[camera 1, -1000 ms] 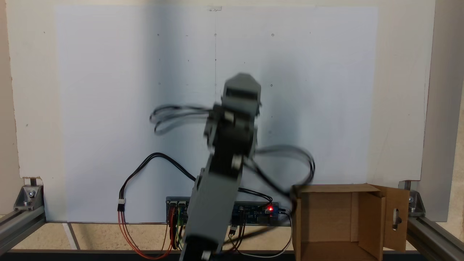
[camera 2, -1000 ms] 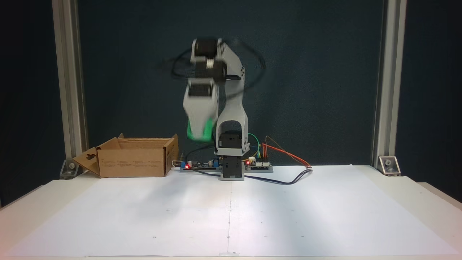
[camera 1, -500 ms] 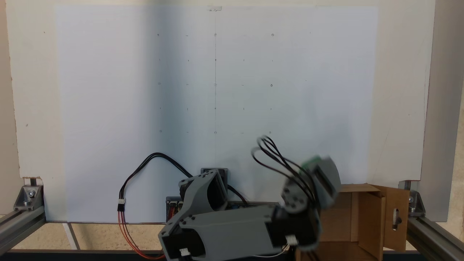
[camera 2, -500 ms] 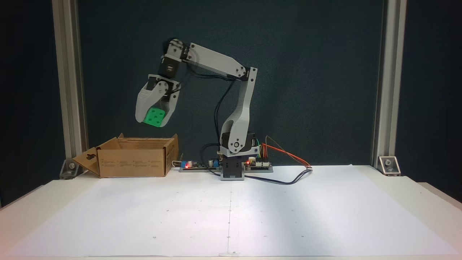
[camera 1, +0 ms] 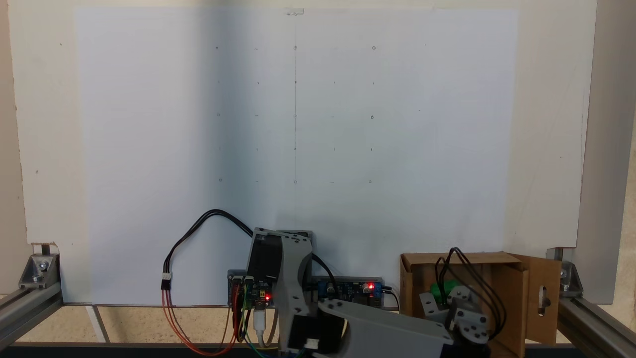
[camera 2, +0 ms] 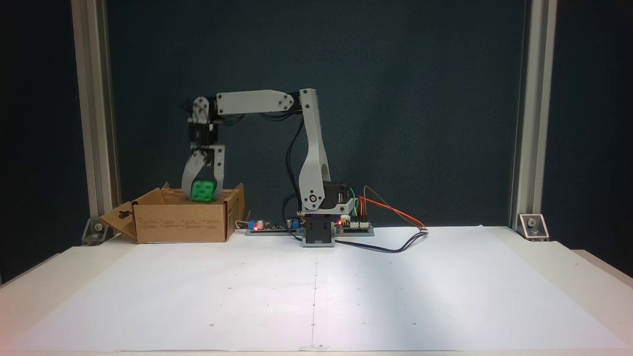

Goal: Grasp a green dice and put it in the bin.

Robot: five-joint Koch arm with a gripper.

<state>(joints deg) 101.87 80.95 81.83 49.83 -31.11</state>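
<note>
The green dice (camera 2: 203,191) is held between the grey fingers of my gripper (camera 2: 202,194), which hangs pointing down at the open top of the bin (camera 2: 180,223). The dice sits level with the box rim, its lower edge just at the opening. In a fixed view looking down, the gripper (camera 1: 439,293) reaches into the cardboard bin (camera 1: 507,283) at the lower right, and a patch of the green dice (camera 1: 441,289) shows beneath the wrist and black cables. The bin's slotted flap (camera 1: 543,298) stands open to the right.
The arm's base (camera 2: 319,231) and circuit boards (camera 2: 269,226) with red lights stand beside the bin. Looped cables (camera 1: 208,223) lie on the white paper sheet (camera 2: 316,291). Aluminium frame posts (camera 2: 94,113) rise at the table's back corners.
The arm has swung over from the table's middle to the bin, bringing the dice to its rim. The gripper stays shut on the dice.
</note>
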